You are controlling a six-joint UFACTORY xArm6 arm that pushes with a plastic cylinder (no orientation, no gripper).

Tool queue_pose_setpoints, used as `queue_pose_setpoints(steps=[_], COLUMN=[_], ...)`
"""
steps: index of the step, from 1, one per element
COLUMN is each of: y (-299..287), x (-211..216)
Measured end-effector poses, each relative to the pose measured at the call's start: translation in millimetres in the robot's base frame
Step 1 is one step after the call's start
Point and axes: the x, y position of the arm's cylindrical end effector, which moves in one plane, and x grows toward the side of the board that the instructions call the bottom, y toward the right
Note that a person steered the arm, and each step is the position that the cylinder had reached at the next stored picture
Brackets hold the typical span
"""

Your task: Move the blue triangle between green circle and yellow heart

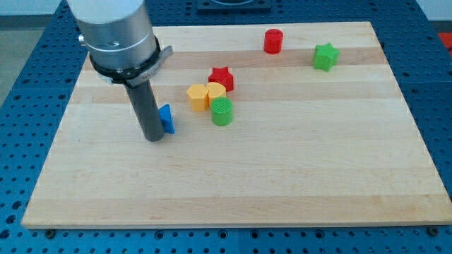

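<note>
A: Where is my tip (153,138) placed?

B: It is set on the wooden surface (282,183) in the view's left half, at the lower end of the dark rod. The blue triangle (167,118) is pressed against the rod's right side, just above the tip, and is partly hidden by the rod.

A: How is the pincer held: spread, pressed together, or pinching something?

B: No pincer is carried by this arm, so no such state can be told; only the straight rod under the grey cylinder is seen.

A: Where is the blue triangle placed relative to the two target blocks?

B: It is found just to the view's left of the cluster. The green circle (222,111) stands near it on the right, with a gap of bare wood between them. The yellow heart (215,92) sits above the green circle and appears to touch it, so the triangle is not between the two.

A: What else is seen in that cluster?

B: An orange block (197,97), its shape roughly hexagonal, is set against the yellow heart's left side. A red star (220,77) is placed at the heart's upper right, touching or nearly touching it.

A: And farther off?

B: A red cylinder (273,41) is seen near the view's top edge, and a green star (325,56) is seen to its right, both well apart from the cluster.
</note>
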Motion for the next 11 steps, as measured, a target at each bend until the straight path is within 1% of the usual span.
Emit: queue_pose_setpoints(steps=[2,4,5,6,7,8,10,11], y=[-17,20,21,-6,-18,5,76,91], x=[-26,-6,-6,-14,-28,-30,-28,-28])
